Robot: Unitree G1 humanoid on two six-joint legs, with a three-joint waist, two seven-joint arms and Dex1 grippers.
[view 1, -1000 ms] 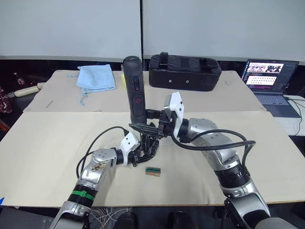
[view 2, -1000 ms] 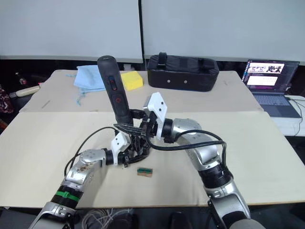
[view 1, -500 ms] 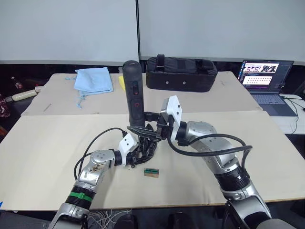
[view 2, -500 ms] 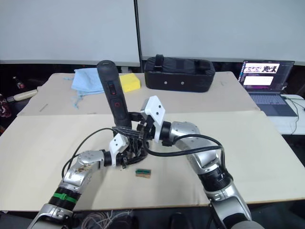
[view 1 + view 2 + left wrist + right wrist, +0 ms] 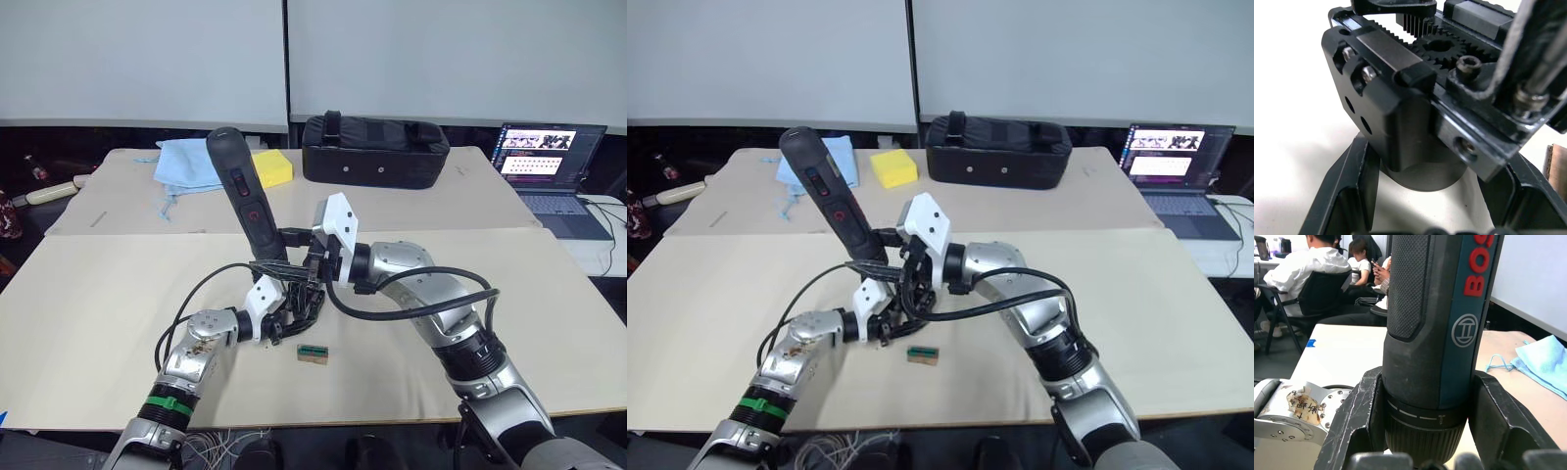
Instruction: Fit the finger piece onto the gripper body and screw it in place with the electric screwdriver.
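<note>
The electric screwdriver (image 5: 247,201), black with a red button, leans its top to the left, and its tip points down at the gripper body (image 5: 297,302). My right gripper (image 5: 291,247) is shut on the screwdriver's lower barrel (image 5: 1435,357). The gripper body, a black block with gears (image 5: 1415,112), stands on the table, and my left gripper (image 5: 286,311) is shut around its base. The flat black pointed piece above the body is a finger of my right gripper.
A small green and brown block (image 5: 313,352) lies just in front of the gripper body. At the back are a blue cloth (image 5: 186,162), a yellow sponge (image 5: 272,167), a black bag (image 5: 377,152) and a laptop (image 5: 539,162) at the right. Seated people (image 5: 1312,269) show in the right wrist view.
The screwdriver has tipped from nearly upright to leaning left, and my right gripper has shifted left with it. The left gripper and gripper body have stayed put.
</note>
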